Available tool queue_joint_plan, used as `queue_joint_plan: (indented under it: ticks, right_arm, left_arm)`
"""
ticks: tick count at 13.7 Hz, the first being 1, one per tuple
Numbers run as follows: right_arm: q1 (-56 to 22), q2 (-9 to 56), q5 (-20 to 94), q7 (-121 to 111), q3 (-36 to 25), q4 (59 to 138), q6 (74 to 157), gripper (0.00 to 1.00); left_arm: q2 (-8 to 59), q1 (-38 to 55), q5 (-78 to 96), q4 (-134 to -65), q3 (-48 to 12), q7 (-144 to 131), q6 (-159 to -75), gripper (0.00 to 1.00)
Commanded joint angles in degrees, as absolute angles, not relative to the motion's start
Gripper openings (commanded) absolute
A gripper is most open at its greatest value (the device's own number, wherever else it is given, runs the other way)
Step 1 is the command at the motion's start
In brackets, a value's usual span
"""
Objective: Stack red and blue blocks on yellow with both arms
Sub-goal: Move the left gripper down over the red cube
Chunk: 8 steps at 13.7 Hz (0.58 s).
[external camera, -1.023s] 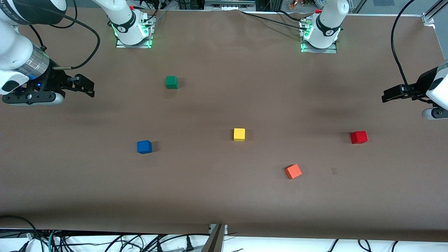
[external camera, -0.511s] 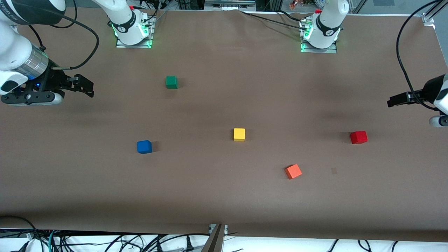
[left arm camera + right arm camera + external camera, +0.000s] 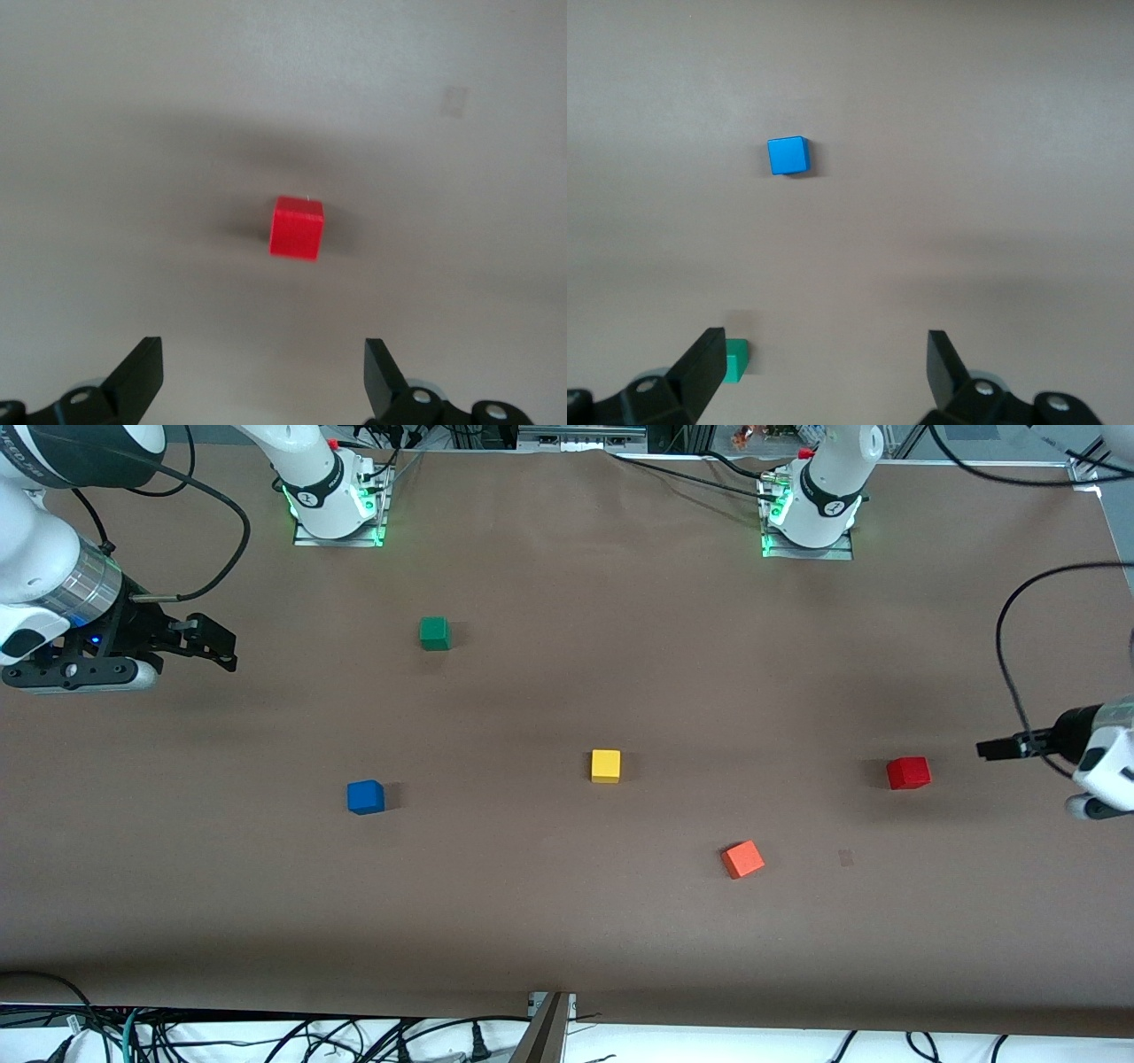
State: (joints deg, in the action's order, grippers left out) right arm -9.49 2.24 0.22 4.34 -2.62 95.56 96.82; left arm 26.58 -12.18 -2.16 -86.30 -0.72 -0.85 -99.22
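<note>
From the front, the small matte bright yellow cube [image 3: 606, 765] sits mid-table on the brown table cover [image 3: 567, 921], with the small matte deep blue cube [image 3: 365, 796] toward the right arm's end, the small matte bright red cube [image 3: 908, 772] toward the left arm's end, a lighter orange-red cube [image 3: 742, 859] nearer the camera and a green cube [image 3: 434, 633] farther; the black two-finger right gripper [image 3: 221, 642] hangs over its table end, and the black two-finger left gripper [image 3: 985, 750] hovers well above the table, clear of the red cube. The left wrist view shows the left gripper [image 3: 264, 376] spread wide and empty, the red cube [image 3: 297, 227] resting apart on the cover. The right wrist view shows the right gripper [image 3: 824, 372] likewise released, the blue cube [image 3: 788, 155] well apart and the green cube [image 3: 735, 361] beside one finger.
</note>
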Motion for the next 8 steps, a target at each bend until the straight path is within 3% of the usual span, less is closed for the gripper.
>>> queue_joint_plan:
  ticks: [1,8]
  right_arm:
    - [-8.88,0.97,-0.44,3.96,-2.11,96.5,96.77,1.0]
    - [-8.88,0.97,-0.44,3.96,-2.11,96.59,96.77,1.0]
  left_arm:
    - [25.93,-13.97,-3.16,-97.08,-1.05,3.5,-111.92,1.0]
    - [25.22,-14.06,-3.25,-114.15,-1.67,6.06,-133.65,1.0]
